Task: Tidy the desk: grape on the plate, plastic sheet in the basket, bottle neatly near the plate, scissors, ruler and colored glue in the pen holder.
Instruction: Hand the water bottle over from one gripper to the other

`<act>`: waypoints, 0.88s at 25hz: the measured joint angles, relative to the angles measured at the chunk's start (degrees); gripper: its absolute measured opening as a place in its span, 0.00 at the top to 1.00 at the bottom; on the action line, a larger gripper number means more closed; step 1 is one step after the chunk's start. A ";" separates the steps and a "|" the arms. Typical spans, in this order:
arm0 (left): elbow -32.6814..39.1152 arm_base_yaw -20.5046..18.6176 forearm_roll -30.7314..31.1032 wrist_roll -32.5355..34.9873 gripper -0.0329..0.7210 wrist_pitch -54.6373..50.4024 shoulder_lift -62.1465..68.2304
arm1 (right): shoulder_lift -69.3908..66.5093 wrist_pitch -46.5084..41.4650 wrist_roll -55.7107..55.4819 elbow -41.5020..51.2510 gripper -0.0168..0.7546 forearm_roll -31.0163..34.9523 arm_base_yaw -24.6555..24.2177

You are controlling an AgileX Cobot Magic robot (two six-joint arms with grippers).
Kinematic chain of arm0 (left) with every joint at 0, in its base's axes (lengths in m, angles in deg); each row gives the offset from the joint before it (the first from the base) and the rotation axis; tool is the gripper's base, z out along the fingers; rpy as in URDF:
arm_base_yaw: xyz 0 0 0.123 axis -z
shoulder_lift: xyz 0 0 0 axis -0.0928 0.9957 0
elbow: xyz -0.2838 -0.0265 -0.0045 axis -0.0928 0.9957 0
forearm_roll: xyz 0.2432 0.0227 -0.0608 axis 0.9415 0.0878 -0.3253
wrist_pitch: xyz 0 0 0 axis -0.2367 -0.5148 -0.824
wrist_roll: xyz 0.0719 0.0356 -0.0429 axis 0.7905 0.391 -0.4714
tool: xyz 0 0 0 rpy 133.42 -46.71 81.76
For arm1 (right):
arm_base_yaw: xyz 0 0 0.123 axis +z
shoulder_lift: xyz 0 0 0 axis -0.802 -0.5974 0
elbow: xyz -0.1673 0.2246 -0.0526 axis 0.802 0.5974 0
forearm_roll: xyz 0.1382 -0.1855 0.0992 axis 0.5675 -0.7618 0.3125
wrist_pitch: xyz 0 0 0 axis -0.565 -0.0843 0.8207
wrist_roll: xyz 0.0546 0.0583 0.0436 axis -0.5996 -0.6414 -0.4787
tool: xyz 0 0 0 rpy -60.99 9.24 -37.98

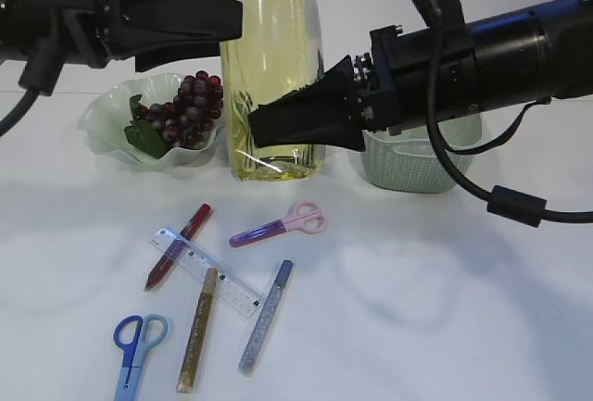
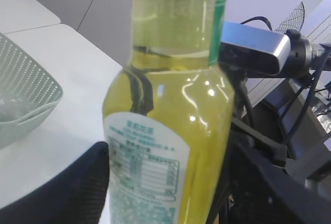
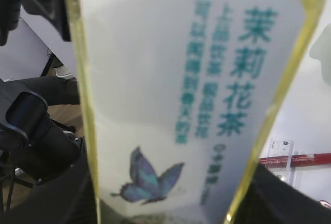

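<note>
A tall bottle (image 1: 271,68) of yellow tea is held upright well above the white table (image 1: 417,281), between the green plate (image 1: 107,123) holding the grape (image 1: 190,109) and the pale basket (image 1: 417,169). The right hand (image 1: 269,125) grasps its lower body; the left hand (image 1: 227,17) brackets its shoulder, whether gripping I cannot tell. The bottle-placing step looks under way; next likely closing the left hand on the bottle's upper part while the right still holds it up.

I see the bare white tabletop (image 1: 445,308) under everything, and off past its edge, a round wire fan grille (image 2: 296,16).
</note>
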 joint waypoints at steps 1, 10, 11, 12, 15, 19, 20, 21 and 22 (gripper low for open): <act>0.00 0.15 0.00 0.00 0.25 0.00 0.00 | 0.00 0.00 0.00 0.00 0.39 0.00 0.00; 0.00 1.12 -0.47 0.17 0.25 1.22 0.00 | 0.00 -0.44 0.00 0.00 0.39 0.00 -0.04; 0.00 1.12 -0.73 0.17 0.25 1.22 0.00 | 0.00 -0.44 0.00 0.00 0.39 0.00 -0.04; 0.00 1.16 -0.85 0.17 0.25 1.22 0.00 | 0.00 -0.44 0.00 0.00 0.39 0.00 -0.04; 0.00 1.25 -1.36 0.26 0.16 1.22 0.08 | 0.00 -0.44 0.00 0.00 0.39 0.00 -0.04; 0.00 1.79 -2.73 0.26 0.08 1.12 0.34 | 0.00 -0.44 0.00 0.00 0.39 0.00 -0.04; 0.00 2.06 -2.85 0.30 0.08 1.36 0.34 | 0.00 -0.44 0.00 0.00 0.39 -0.08 -0.04; 0.00 2.32 -2.88 0.30 0.08 1.50 0.41 | 0.00 -0.53 0.00 0.00 0.39 -0.12 -0.04; 0.00 2.63 -2.98 0.40 0.08 1.62 0.58 | 0.00 -0.78 0.00 0.00 0.39 -0.35 -0.04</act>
